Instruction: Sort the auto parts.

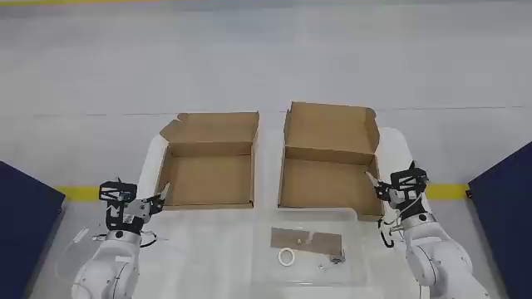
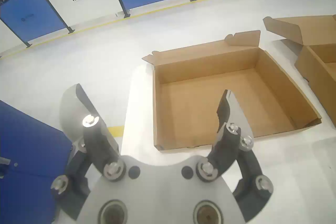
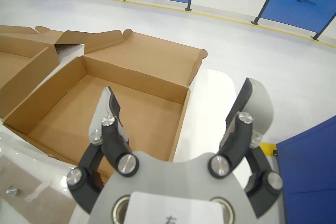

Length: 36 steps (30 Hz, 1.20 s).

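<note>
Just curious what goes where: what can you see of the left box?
The left box is plain brown cardboard, shallow, its lid folded back with flaps at the corners. It is empty and lies flat on the white table, beside the right box, apart from it. The left gripper, open, is near its front corner.

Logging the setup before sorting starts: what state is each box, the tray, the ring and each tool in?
Left cardboard box: lid open, empty.
Right cardboard box: lid open, empty.
Clear tray: holds a white ring, a small metal part and a cardboard sheet.
White ring: lying flat in the tray.
Left tool: open, holding nothing.
Right tool: open, holding nothing.
</note>
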Available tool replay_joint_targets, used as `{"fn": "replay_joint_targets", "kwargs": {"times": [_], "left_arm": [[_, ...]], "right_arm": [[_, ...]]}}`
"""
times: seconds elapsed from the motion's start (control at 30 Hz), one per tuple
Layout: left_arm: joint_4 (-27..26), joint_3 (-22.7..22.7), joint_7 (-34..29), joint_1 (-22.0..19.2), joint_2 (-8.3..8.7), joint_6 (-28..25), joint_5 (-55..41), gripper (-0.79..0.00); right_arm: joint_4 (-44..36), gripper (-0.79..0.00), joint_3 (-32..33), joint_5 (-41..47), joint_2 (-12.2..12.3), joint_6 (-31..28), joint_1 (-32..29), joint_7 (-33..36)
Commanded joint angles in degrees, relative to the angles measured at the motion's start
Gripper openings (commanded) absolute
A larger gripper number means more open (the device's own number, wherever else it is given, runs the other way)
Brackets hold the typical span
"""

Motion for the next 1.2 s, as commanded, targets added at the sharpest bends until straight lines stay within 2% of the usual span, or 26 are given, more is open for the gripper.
{"fn": "replay_joint_targets", "kwargs": {"times": [0.0,0.1,0.13,0.4,0.47,0.7,0.8,1.1,1.17], "left_arm": [[0.0,0.0,0.0,0.0,0.00,0.0,0.0,0.000],[0.0,0.0,0.0,0.0,0.00,0.0,0.0,0.000],[0.0,0.0,0.0,0.0,0.00,0.0,0.0,0.000],[0.0,0.0,0.0,0.0,0.00,0.0,0.0,0.000],[0.0,0.0,0.0,0.0,0.00,0.0,0.0,0.000],[0.0,0.0,0.0,0.0,0.00,0.0,0.0,0.000],[0.0,0.0,0.0,0.0,0.00,0.0,0.0,0.000],[0.0,0.0,0.0,0.0,0.00,0.0,0.0,0.000],[0.0,0.0,0.0,0.0,0.00,0.0,0.0,0.000]], "right_arm": [[-0.8,0.000,0.2,1.2,0.1,-2.5,-0.1,1.0],[-2.8,0.000,1.4,3.0,0.4,-8.3,0.0,4.8],[-3.3,0.000,2.6,0.9,0.7,-8.9,0.3,5.5],[-3.4,0.000,2.5,1.0,0.6,-9.0,0.3,5.4],[-4.0,0.000,2.8,2.7,0.7,-10.7,1.0,5.6],[-5.9,0.000,4.0,5.7,1.6,-22.5,5.1,16.1],[-6.2,0.000,3.2,7.9,2.1,-29.5,6.8,22.8],[-6.3,0.000,3.2,8.0,2.1,-29.7,6.9,22.9],[-7.1,0.000,2.8,8.5,2.3,-32.3,7.3,23.3]]}}
